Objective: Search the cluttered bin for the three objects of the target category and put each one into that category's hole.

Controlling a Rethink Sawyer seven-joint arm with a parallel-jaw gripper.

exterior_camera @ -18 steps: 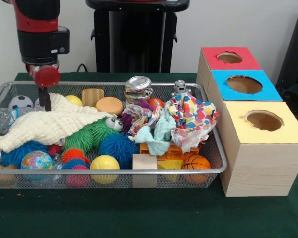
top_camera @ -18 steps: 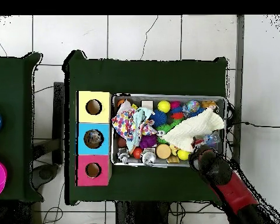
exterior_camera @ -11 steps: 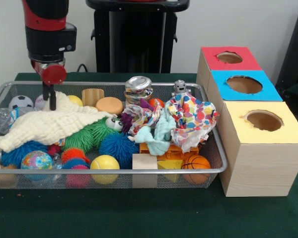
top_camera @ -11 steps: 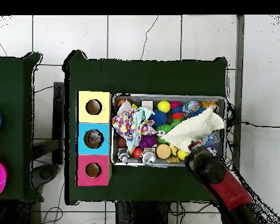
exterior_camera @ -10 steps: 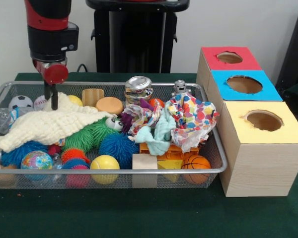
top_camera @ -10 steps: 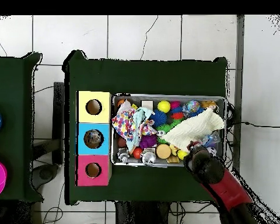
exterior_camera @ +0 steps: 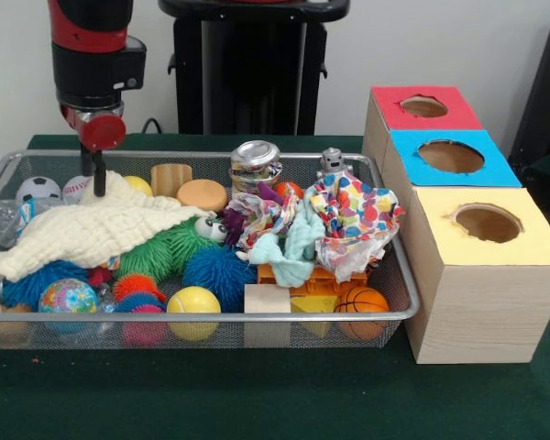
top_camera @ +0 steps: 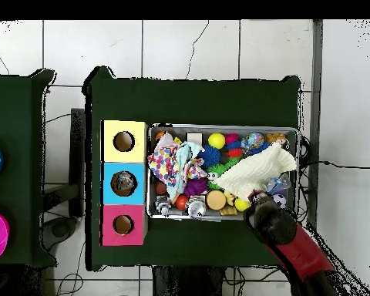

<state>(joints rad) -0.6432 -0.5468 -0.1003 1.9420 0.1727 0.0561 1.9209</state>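
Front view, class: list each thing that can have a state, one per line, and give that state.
gripper: over the bin's far corner, empty; open or shut unclear
wire bin: crowded with toys and cloths
cream cloth: spread over toys
spotted cloth: crumpled
plastic bottle: lying partly under the cream cloth
red-faced hole: nothing visible inside

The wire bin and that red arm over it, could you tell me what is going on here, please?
The Sawyer arm's tool hangs over the far corner of the cluttered bin, right at the edge of the cream cloth, among balls and toys. It carries nothing that I can see. One crinkly clear bottle lies at the bin's end beside the cloth. The red-faced hole waits on the box row.
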